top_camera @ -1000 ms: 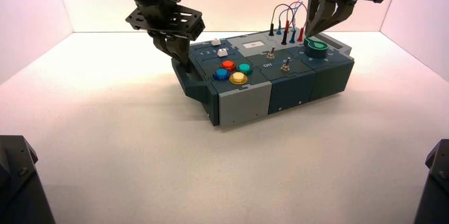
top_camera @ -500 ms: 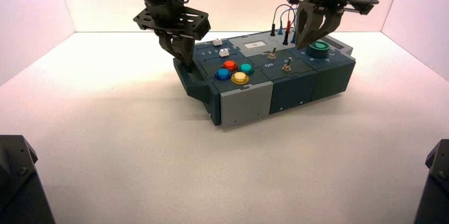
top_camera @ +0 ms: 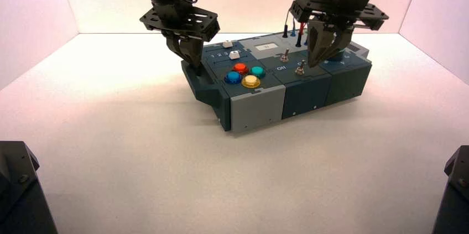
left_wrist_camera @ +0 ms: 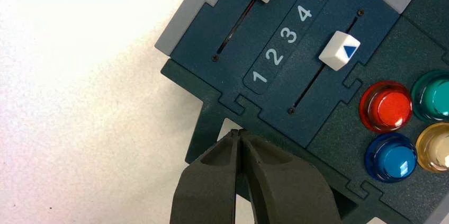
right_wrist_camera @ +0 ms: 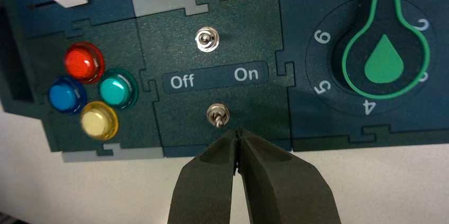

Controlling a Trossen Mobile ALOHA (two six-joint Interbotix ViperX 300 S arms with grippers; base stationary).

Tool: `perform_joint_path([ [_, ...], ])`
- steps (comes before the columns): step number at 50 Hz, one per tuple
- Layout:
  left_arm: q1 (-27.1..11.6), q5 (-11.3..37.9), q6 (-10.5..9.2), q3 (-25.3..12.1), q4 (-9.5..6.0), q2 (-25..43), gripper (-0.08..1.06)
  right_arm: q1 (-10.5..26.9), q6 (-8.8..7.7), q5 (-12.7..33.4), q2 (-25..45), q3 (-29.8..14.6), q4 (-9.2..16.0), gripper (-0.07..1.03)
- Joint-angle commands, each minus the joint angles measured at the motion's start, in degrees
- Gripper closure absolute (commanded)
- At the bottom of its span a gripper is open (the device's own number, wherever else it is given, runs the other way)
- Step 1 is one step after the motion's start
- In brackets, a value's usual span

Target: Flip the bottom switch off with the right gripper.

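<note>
The left tool hangs at the box's left end, over the dark handle there, its fingers pressed together on nothing. In the left wrist view two white sliders flank a strip numbered 1 to 5; the nearer one sits about level with 4. Just right of them lie four round buttons: red, blue, yellow and teal. Next comes the panel with two metal toggle switches. The top switch stands above a label reading "Off" and "On"; the bottom switch stands below it, near the box's front edge. The right tool hovers just right of the bottom switch in the high view, fingers clenched and empty, tips close to the lever but apart from it. Farther right is the green knob, partly hidden by that tool from above. The box rests on a white worktop.
</note>
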Motion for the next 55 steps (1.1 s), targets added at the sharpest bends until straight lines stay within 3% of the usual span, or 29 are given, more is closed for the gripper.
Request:
perform_joint_path([
  [1,-0.18,-0.35,0.35,-0.62,-0.09,0.44,1.01,0.18,0.09,-0.97,0.26,-1.76,0.00,0.99],
  [28,-0.18,-0.26,0.35,-0.70,-0.09,0.44,1.01,0.00,0.00,-1.41,3.08,-4.22,-1.14,0.99],
  [55,0.09,0.09,0.26,-1.05,-0.09,0.88,1.01,2.37,0.18,-0.88,3.25,-4.92,1.41,0.99],
])
